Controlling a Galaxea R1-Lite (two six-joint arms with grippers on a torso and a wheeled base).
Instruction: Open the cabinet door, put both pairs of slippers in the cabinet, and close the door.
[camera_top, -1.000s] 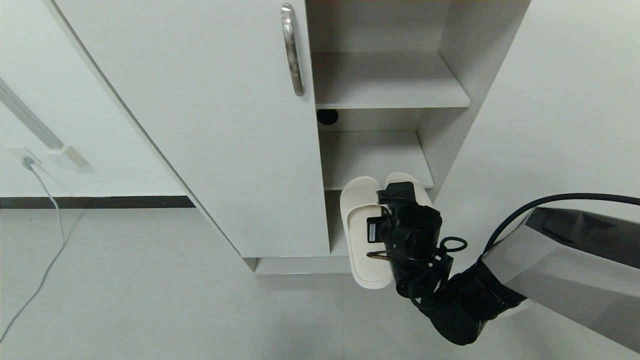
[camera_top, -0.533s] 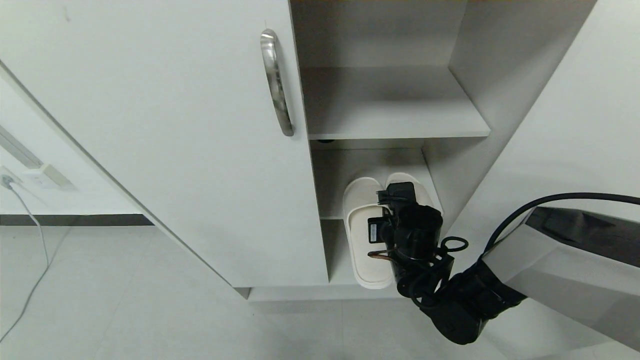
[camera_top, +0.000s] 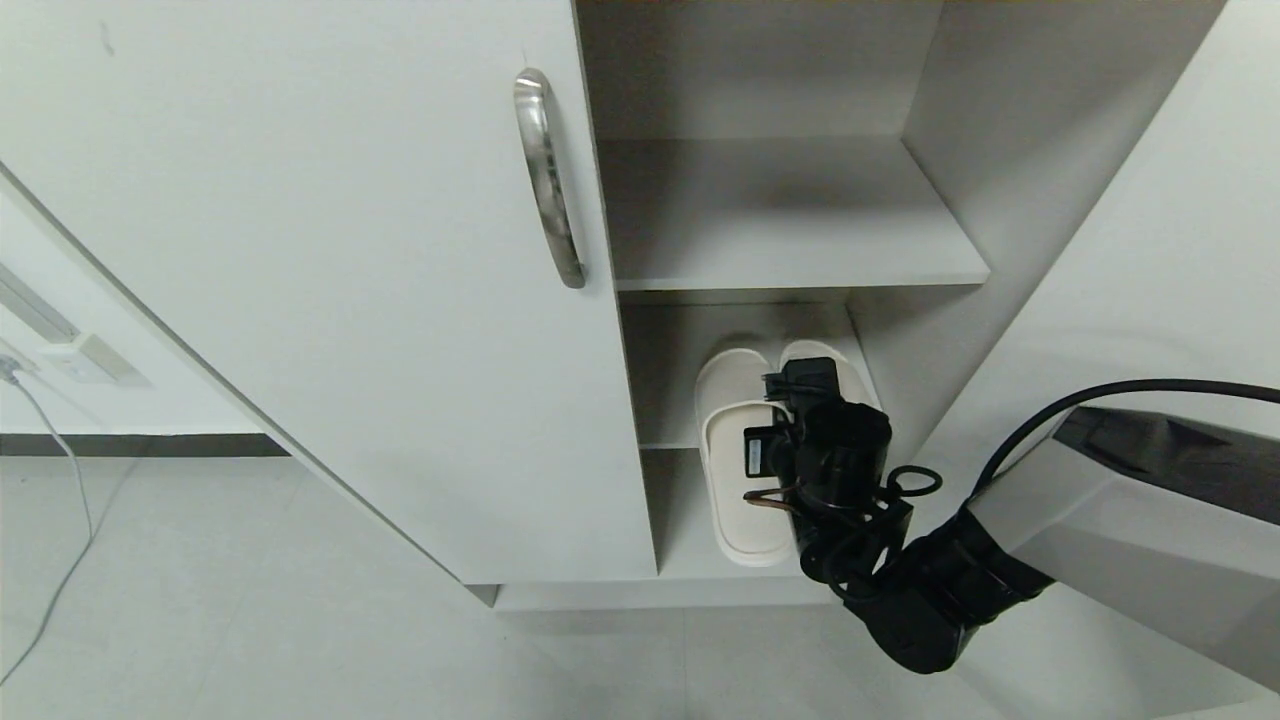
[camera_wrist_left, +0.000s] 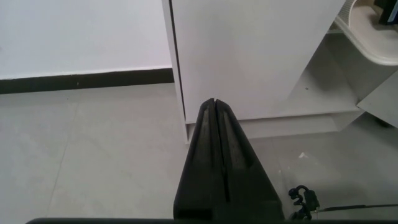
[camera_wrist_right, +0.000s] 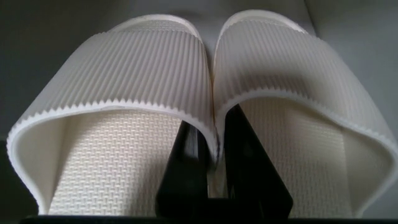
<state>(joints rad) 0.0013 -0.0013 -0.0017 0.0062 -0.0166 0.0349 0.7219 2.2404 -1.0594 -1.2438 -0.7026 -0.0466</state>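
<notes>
At the lower centre-right of the head view, you see the right claw (camera_top: 803, 385) holding a pair of white slippers (camera_top: 725, 480) at the mouth of the cabinet (camera_top: 960, 150). From the right wrist view, its two black fingers (camera_wrist_right: 186, 168) are narrow and pinch the inner walls of both slippers together, one finger inside each slipper. The toes point into the cabinet, above the front edge of the lower shelf (camera_top: 665, 400); you cannot tell whether the soles touch it. The upper shelf (camera_top: 780, 220) is at the upper centre. The right door (camera_top: 1150, 230) stands open at the right edge, and the left door (camera_top: 350, 250), with its metal handle (camera_top: 545, 180), is closed. The left claw (camera_wrist_left: 214, 109) is pressed together with nothing in it, above the grey floor (camera_wrist_left: 93, 155) near the cabinet's base.
</notes>
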